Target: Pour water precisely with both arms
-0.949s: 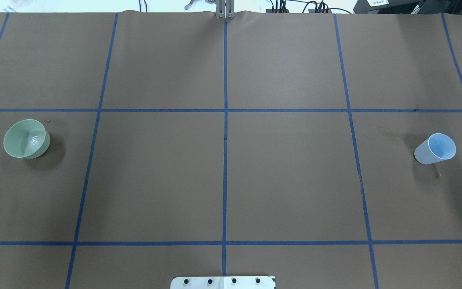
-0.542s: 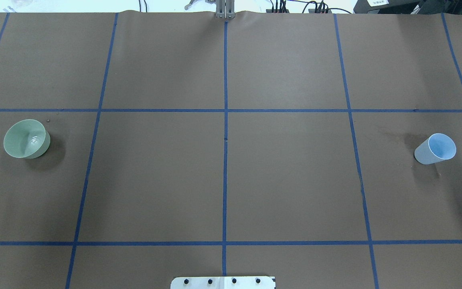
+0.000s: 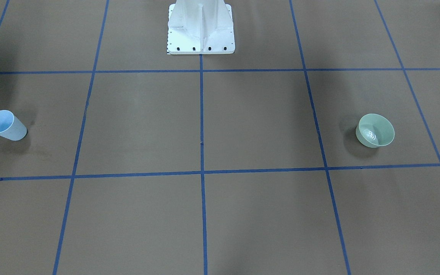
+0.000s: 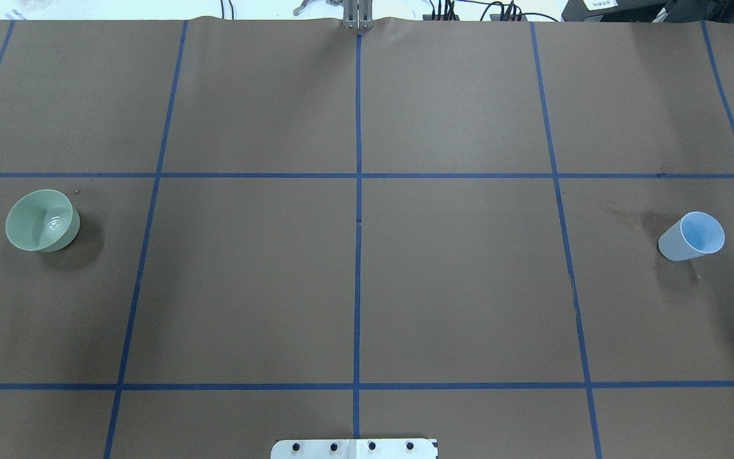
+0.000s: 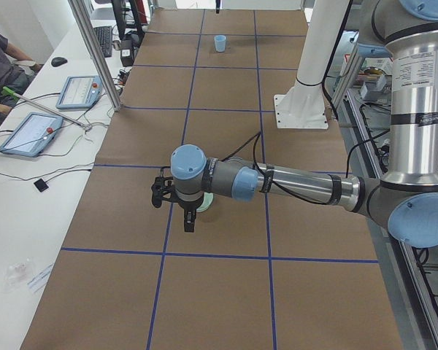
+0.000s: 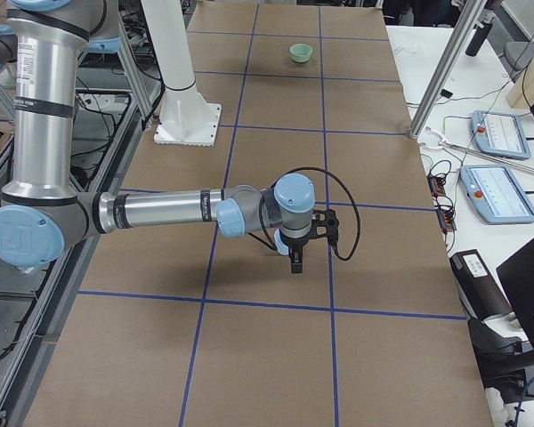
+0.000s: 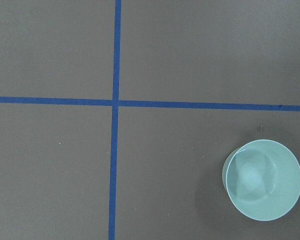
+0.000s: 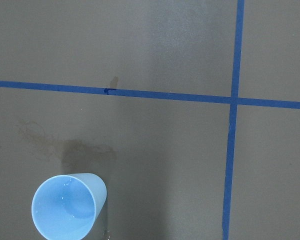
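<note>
A pale green bowl [image 4: 42, 220] stands at the table's left side; whitish glints of water [image 4: 56, 224] lie in its bottom, also in the front-facing view [image 3: 370, 134]. A light-blue cup [image 4: 692, 236] stands upright at the right side. The left gripper [image 5: 177, 208] shows only in the exterior left view, fingers down, above the table beside the bowl [image 5: 204, 203]; it is open. The right gripper [image 6: 298, 258] shows in the exterior right view, fingers down; it is open. The cup is partly hidden there behind the arm.
A dark damp stain [image 4: 650, 221] marks the brown paper beside the cup. Blue tape lines [image 4: 357, 191] divide the table into squares. The white bolted pedestal [image 3: 201, 28] stands at the robot's edge. Tablets [image 5: 29, 133] and an operator lie beyond the far edge.
</note>
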`<state>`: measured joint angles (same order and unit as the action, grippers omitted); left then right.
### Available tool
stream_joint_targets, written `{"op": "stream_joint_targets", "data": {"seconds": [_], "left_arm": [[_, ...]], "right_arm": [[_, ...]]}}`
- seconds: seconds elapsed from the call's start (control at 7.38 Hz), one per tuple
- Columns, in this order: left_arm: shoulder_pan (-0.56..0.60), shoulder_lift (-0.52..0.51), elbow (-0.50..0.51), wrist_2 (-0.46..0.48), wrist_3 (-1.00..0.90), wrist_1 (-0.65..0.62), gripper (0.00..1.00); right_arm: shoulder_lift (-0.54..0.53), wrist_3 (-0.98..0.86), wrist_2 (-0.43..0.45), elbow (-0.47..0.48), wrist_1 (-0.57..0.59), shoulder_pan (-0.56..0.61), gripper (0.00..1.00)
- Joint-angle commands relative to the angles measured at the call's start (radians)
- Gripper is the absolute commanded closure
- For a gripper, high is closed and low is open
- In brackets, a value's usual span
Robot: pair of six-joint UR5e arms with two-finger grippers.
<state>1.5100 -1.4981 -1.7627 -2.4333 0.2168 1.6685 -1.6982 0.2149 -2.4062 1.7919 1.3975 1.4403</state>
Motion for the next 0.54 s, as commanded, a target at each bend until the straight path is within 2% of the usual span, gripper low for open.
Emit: {"op": "stream_joint_targets", "data": {"seconds": [0.0,0.27,0.41], "left_arm": [[-0.019,0.001,0.078,-0.001,0.01,0.132,0.0],[-0.21,-0.08,0.136,0.005,0.045,0.142,0.0],[-0.249,-0.106,0.161,0.003,0.102,0.184,0.0]], "right_arm": [[0.002,0.003,0.005,-0.005,0.0,-0.001,0.0],[0.003,0.004,0.009,-0.008,-0.002,-0.001,0.0],[0.006,0.005,0.01,-0.008,-0.002,-0.001,0.0]]}}
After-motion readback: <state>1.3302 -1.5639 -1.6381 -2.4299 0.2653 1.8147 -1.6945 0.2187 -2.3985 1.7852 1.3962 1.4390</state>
